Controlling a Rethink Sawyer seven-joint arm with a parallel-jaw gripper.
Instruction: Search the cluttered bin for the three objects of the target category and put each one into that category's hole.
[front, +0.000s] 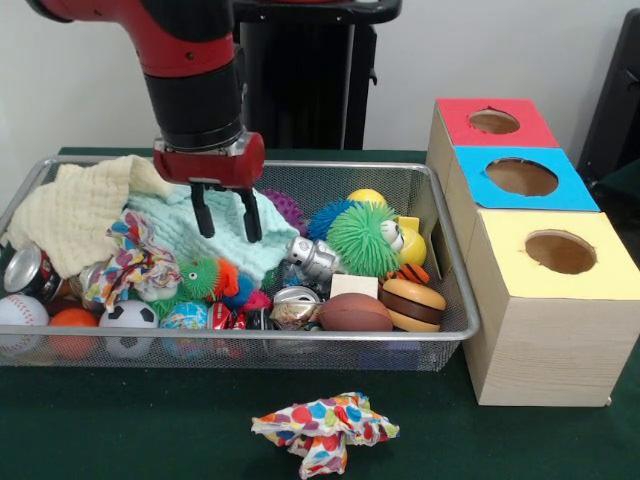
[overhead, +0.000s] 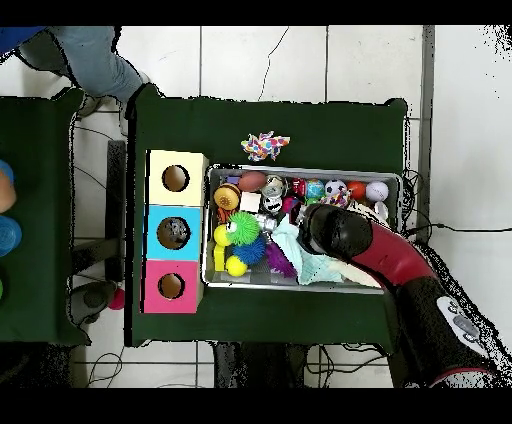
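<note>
The gripper (front: 226, 212) hangs over the middle of the cluttered bin (front: 440, 205) with its two black fingers (front: 203, 213) apart and nothing between them, the tips just above or touching a mint-green cloth (front: 200, 232); contact cannot be settled from either view. In the overhead view the arm's wrist hides the gripper itself.

Around the fingers, in the front view: at 9 o'clock a cream waffle cloth (front: 75, 212); at 7 o'clock a multicoloured knotted rag (front: 135, 258); at 6 o'clock a small green fuzzy toy (front: 200, 277); at 3 o'clock a green spiky ball (front: 362, 240) with a blue spiky ball (front: 325, 218) beside it. Along the bin's near edge lie a soccer ball (front: 128, 320), a toy football (front: 354, 313) and a toy burger (front: 412, 303).

Outside the bin, a spotted cloth (front: 325, 427) lies on the table (front: 120, 420) at 5 o'clock.

The hole (front: 521, 177) in the blue-topped box sits well apart at 3 o'clock, between the red-topped box's hole (front: 494, 121) and the yellow-topped box's hole (front: 560, 252).

The step in hand looks like searching or reaching for a pick, probably a cloth. Next calls for lowering, pinching a fold firmly, lifting clear of the mesh wall, then travelling right.
</note>
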